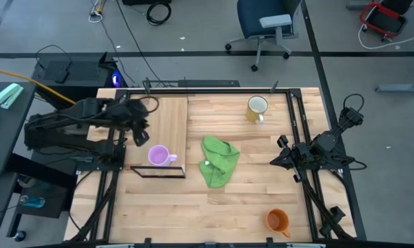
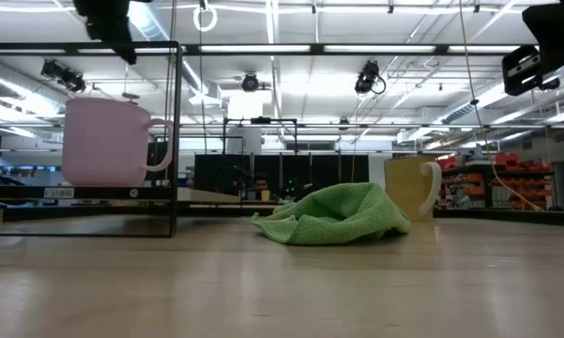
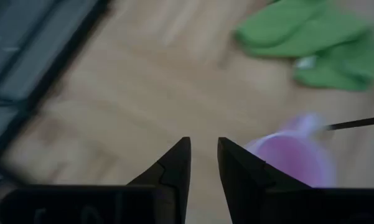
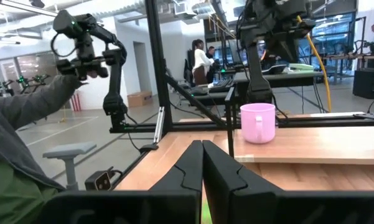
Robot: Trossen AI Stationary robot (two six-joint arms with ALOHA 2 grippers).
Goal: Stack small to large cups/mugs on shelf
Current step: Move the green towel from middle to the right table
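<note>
Purple mug [image 1: 158, 156] stands upright on the shelf [image 1: 167, 124], just beside your left gripper [image 1: 139, 136], whose fingers are parted a little with nothing between them. Your right gripper [image 4: 203, 163] waits at the table's right edge, fingers closed and empty. Beyond it sits the yellow mug [image 1: 257, 108], and on its near side the orange mug [image 1: 278, 220]; a green cloth [image 1: 218, 160] lies between the grippers.

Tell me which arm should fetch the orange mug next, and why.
Right, probably. The orange mug sits at the table's near right corner, on the same side as the right gripper, which holds nothing. The left gripper hovers over the shelf beside the purple mug, with the green cloth between it and the orange mug.
</note>
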